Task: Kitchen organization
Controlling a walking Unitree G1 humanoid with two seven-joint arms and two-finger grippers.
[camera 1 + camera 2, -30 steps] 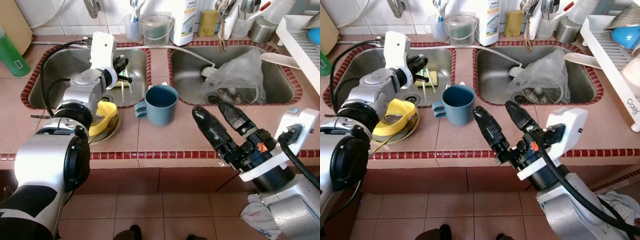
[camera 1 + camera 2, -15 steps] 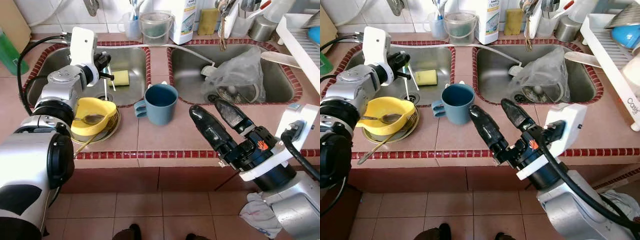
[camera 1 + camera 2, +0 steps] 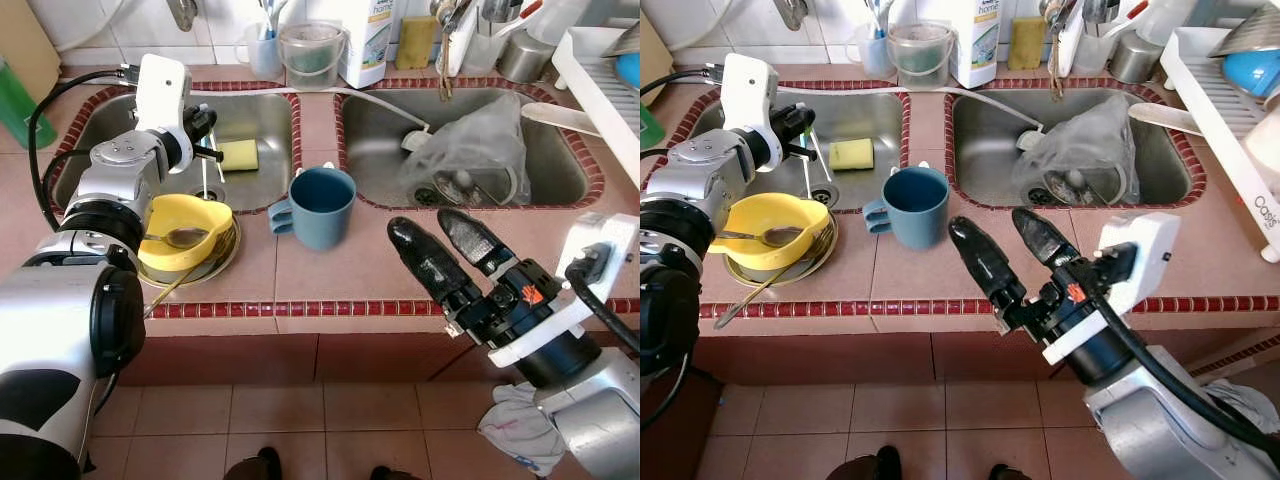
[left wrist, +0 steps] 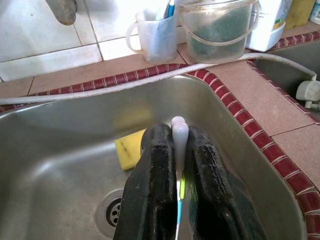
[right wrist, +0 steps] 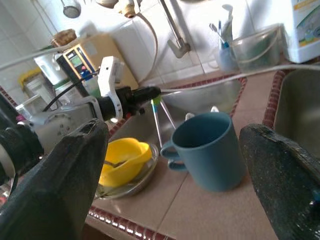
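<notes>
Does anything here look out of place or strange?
Yes. A crumpled clear plastic bag lies inside the right sink, over its drain, which is odd among dishes. A cloth lies on the floor.

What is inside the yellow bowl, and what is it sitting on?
A metal spoon lies inside the yellow bowl. The bowl sits on a metal plate, with a fork sticking out from beneath it. The bowl hides most of the plate.

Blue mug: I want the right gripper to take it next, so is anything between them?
Nothing visible. The open right gripper hovers over bare counter tiles, and the blue mug stands apart from it, toward the robot's left.
</notes>
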